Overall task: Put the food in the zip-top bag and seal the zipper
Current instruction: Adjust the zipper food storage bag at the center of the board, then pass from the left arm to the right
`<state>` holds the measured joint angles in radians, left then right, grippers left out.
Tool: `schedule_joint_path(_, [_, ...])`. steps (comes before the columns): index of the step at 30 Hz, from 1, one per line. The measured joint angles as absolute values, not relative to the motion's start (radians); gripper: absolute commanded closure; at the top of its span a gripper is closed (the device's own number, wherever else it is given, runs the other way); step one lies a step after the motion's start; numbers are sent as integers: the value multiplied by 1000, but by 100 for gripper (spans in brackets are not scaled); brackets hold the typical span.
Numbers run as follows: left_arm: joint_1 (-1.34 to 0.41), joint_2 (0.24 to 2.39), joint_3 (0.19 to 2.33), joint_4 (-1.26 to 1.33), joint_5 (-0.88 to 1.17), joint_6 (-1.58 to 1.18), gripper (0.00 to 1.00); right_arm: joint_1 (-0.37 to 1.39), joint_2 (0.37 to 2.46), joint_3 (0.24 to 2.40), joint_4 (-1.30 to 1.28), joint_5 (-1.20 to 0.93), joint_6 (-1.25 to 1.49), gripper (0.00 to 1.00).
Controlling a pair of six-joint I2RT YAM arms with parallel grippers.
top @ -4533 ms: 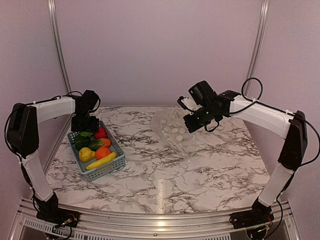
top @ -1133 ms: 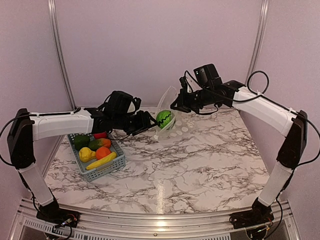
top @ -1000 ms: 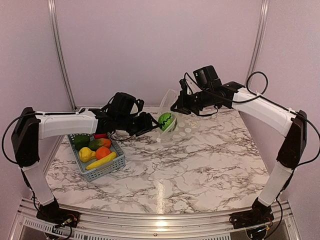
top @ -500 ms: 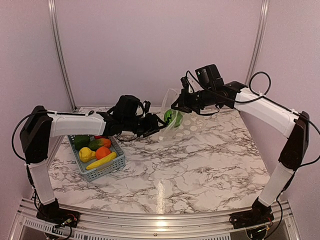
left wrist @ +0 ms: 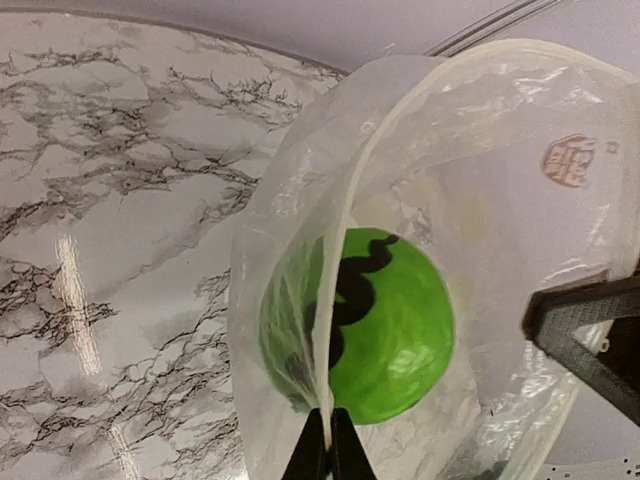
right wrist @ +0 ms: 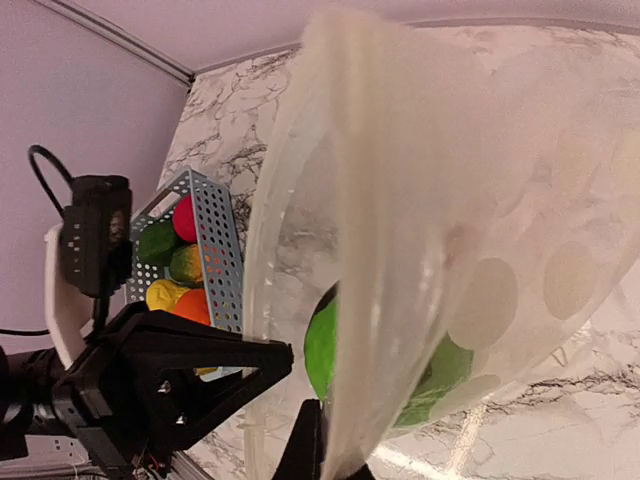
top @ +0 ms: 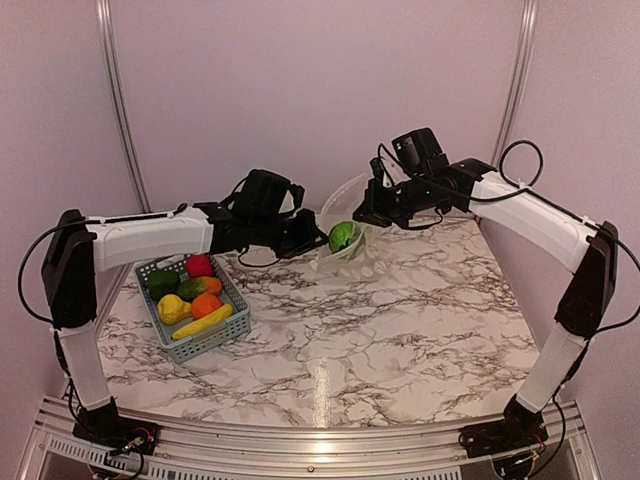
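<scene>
The zip-top bag hangs open-mouthed above the far middle of the table, clear with white dots. One piece of food, a green ball with black stripes, lies inside it. My left gripper is shut on the bag's near lip, where the zipper runs up in an arc. My right gripper is shut on the opposite rim of the bag. The green ball shows through the plastic there.
A grey-blue slotted basket stands at the left of the marble table with more food: a red piece, a dark green one, an orange one and a yellow banana.
The left gripper carried the green ball into the bag's mouth, let it go inside, then shut on the near rim. The right gripper kept its hold on the far rim.
</scene>
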<state>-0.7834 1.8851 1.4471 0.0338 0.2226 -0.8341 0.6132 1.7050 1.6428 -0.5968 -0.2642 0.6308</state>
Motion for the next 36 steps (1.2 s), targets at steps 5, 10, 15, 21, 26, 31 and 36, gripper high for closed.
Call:
schedule_joint_path(5, [-897, 1858, 1746, -205, -39, -686, 100, 612, 1755, 1826, -768, -107, 593, 100])
schedule_joint_path(10, [-962, 1813, 1770, -275, -157, -628, 100, 595, 1757, 1867, -801, -69, 580, 86])
schedule_joint_path(15, [-925, 1833, 1666, -270, -142, -644, 100, 588, 1752, 1768, -766, -103, 593, 57])
schedule_joint_path(21, [-910, 1876, 1637, -239, -112, -702, 100, 588, 1752, 1652, -735, -151, 630, 40])
schedule_joint_path(26, [-909, 1881, 1638, -216, -94, -734, 100, 588, 1730, 1576, -724, -159, 655, 41])
schedule_joint_path(31, [-906, 1881, 1638, -200, -76, -753, 100, 588, 1702, 1532, -695, -168, 682, 78])
schedule_joint_path(36, [-905, 1881, 1638, -191, -60, -758, 85, 588, 1718, 1573, -678, -154, 684, 100])
